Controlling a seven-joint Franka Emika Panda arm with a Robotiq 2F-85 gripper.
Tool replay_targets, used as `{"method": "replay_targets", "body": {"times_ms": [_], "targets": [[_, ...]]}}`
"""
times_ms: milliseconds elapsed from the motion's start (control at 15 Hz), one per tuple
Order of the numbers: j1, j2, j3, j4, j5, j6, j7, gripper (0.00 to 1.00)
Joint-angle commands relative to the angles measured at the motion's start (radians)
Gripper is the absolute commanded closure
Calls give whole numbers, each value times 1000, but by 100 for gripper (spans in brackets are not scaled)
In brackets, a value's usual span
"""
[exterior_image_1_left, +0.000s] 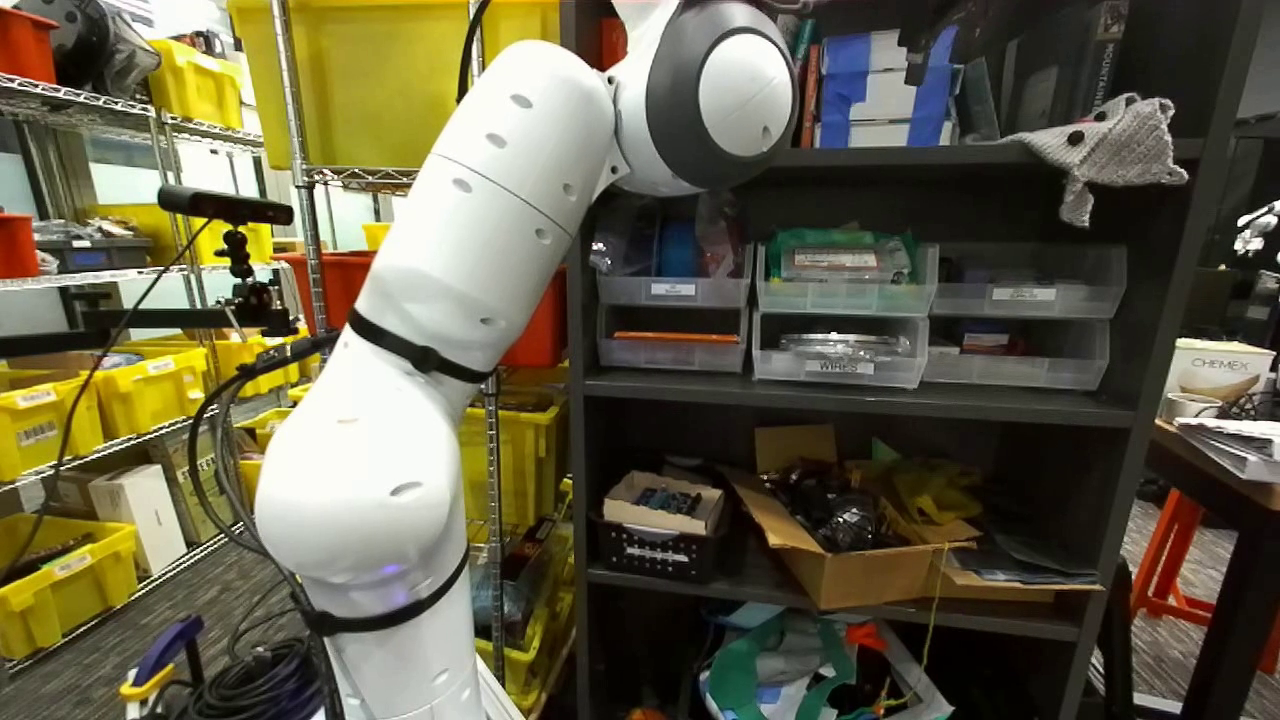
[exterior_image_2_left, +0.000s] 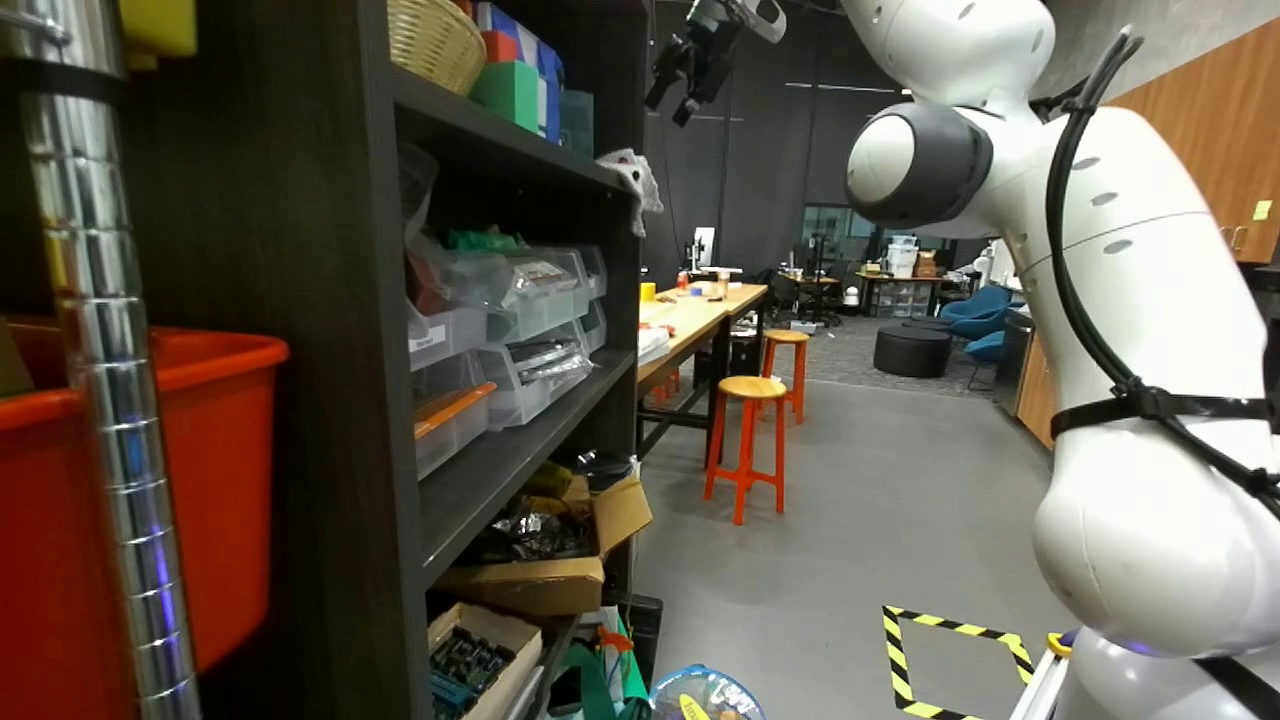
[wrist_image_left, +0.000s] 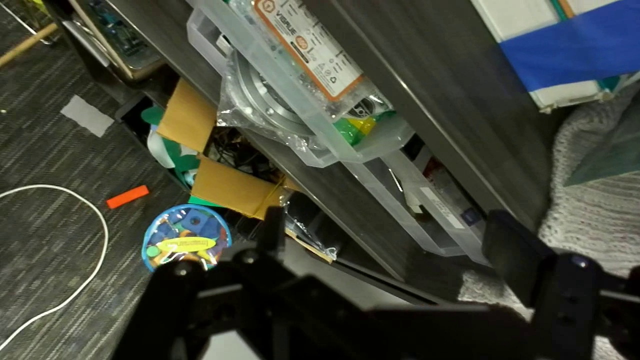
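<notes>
My black gripper (wrist_image_left: 394, 241) is open in the wrist view, with its fingers wide apart and nothing between them. In an exterior view the gripper (exterior_image_2_left: 668, 105) hangs in the air beside the upper shelf, pointing down. A grey knitted toy with black button eyes (exterior_image_1_left: 1095, 145) droops over the edge of the upper shelf. It also shows in an exterior view (exterior_image_2_left: 634, 182), just below the gripper, and in the wrist view (wrist_image_left: 595, 210), partly behind one finger. I cannot tell whether they touch. A white box with blue bands (exterior_image_1_left: 885, 85) stands near the toy.
A dark shelf unit (exterior_image_1_left: 860, 395) holds clear bins (exterior_image_1_left: 840, 350) below the toy. Lower down are an open cardboard box (exterior_image_1_left: 870, 580) and a black basket (exterior_image_1_left: 655, 550). A yellow-bin rack stands beside it. Stools (exterior_image_2_left: 750, 390) and a wooden table (exterior_image_2_left: 685, 315) stand beyond.
</notes>
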Motion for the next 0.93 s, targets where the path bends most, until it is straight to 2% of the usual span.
{"method": "replay_targets", "body": {"times_ms": [0,200,267,867], "targets": [[-19,28,31,16,64,-34,7,0],[-27,60,60,29,130,40,4,0],[-15,43,38,11,94,6,2,0],[-17,38,42,-14,96,23,-3,0]]}}
